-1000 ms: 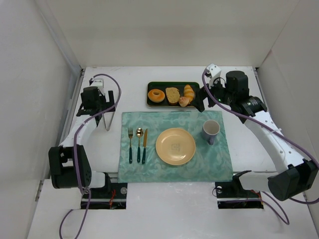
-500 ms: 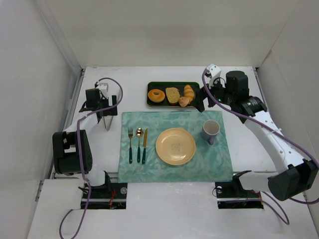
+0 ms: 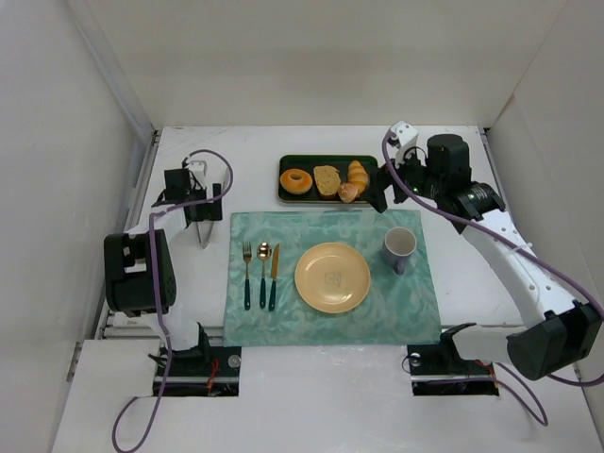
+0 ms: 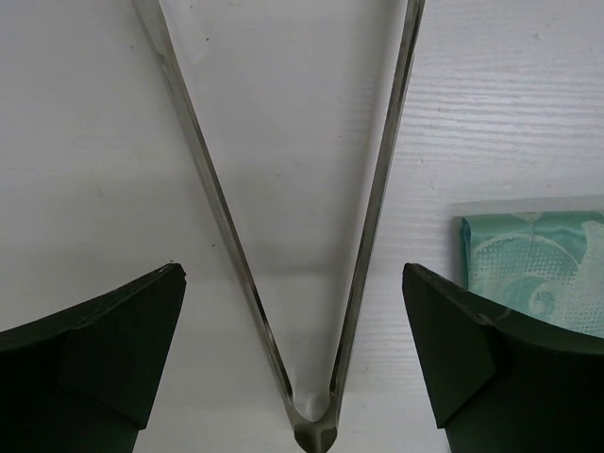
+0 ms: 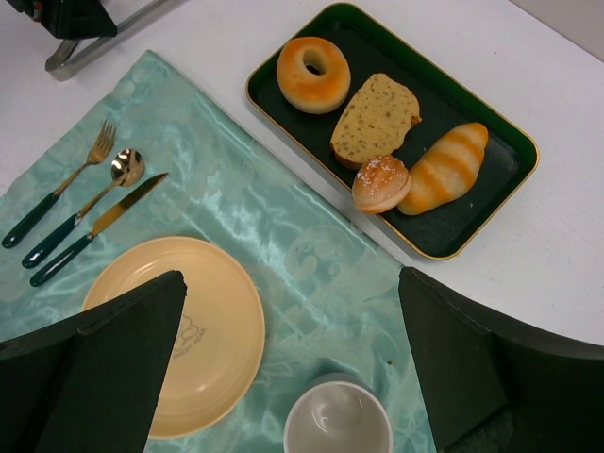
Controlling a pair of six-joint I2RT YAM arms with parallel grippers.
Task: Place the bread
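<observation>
The bread (image 5: pixel 381 184) is a small round golden bun lying in the dark tray (image 5: pixel 472 212) between a tan slice and a striped croissant; from above, the bread (image 3: pixel 348 192) sits at the tray's front right. My right gripper (image 5: pixel 293 363) hangs open and empty above the placemat, short of the tray; in the top view the right gripper (image 3: pixel 381 195) is just right of the bread. At the table's left, my left gripper (image 4: pixel 293 349) is open, its fingers either side of the hinge end of metal tongs (image 4: pixel 316 415) lying on the table, not touching them.
A yellow plate (image 3: pixel 332 276) sits mid-placemat with a grey cup (image 3: pixel 399 247) to its right and a fork, spoon and knife (image 3: pixel 261 274) to its left. A ring doughnut (image 3: pixel 296 180) is at the tray's left end. White walls enclose the table.
The left arm has folded, its elbow swinging back and up, and its wrist has shifted slightly right over the tongs. The right arm and the bread have not moved.
</observation>
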